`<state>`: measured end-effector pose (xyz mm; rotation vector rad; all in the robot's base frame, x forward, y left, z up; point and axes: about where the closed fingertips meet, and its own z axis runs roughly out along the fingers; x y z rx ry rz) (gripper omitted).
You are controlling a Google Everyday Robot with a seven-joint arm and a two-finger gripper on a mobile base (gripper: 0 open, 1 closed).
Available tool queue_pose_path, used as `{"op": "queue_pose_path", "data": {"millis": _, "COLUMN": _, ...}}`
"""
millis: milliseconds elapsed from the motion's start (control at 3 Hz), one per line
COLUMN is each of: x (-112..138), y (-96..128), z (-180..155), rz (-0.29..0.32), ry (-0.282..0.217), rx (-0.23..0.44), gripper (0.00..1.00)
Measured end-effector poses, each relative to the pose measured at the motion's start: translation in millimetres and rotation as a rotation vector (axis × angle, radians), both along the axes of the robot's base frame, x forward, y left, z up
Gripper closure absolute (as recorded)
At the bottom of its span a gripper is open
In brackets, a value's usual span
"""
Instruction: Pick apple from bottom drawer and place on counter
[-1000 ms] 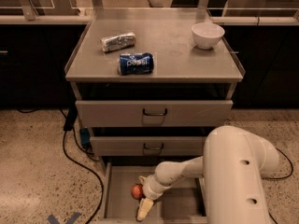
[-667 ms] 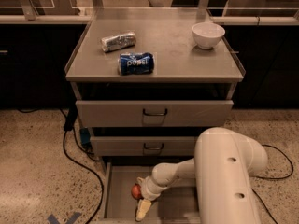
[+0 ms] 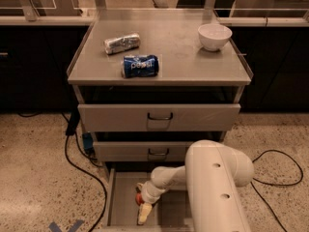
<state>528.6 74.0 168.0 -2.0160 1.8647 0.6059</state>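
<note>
— Apple, that small round red-orange fruit (image 3: 138,198): where has it got to?

— Down in the shallow grey metal bottom drawer (image 3: 119,193), which stands pulled open below the other two. It sits toward the left side of the tray floor, and only part of it shows.

— What covers it?

— The robot's cream-tipped gripper (image 3: 144,212). It reaches down into the drawer at the end of the thick white arm (image 3: 217,178), with its tip pointing toward the drawer's front edge. The apple lies right against it, on the side nearer the black cable (image 3: 77,164) that trails over the speckled floor (image 3: 34,178).

— Has the gripper got hold of the apple?

— No, the gripper is wide open. The two are close together.

— And the flat grey-beige counter top (image 3: 183,57)?

— It carries three things. A white round bowl (image 3: 214,36) stands upright near the back corner. A blue soda can (image 3: 140,65) lies on its side toward the front. A crumpled silver packet (image 3: 122,43) lies just behind the can, well apart from the bowl.

— The upper drawers?

— The grey top drawer with a dark handle (image 3: 116,117) and the grey middle drawer with a dark handle (image 3: 120,151) both look pushed in.
</note>
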Motion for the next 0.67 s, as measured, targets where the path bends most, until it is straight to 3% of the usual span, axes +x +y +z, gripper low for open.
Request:
{"op": "queue_pose_path", "data": {"millis": 333, "x": 34, "y": 8, "z": -16, "rz": 0.040, "ry": -0.033, "rx": -0.012, "gripper": 0.00}}
{"op": "queue_pose_path", "data": {"millis": 667, "x": 32, "y": 0, "z": -30, "rz": 0.030, "ry": -0.009, "rx": -0.039, "gripper": 0.00}}
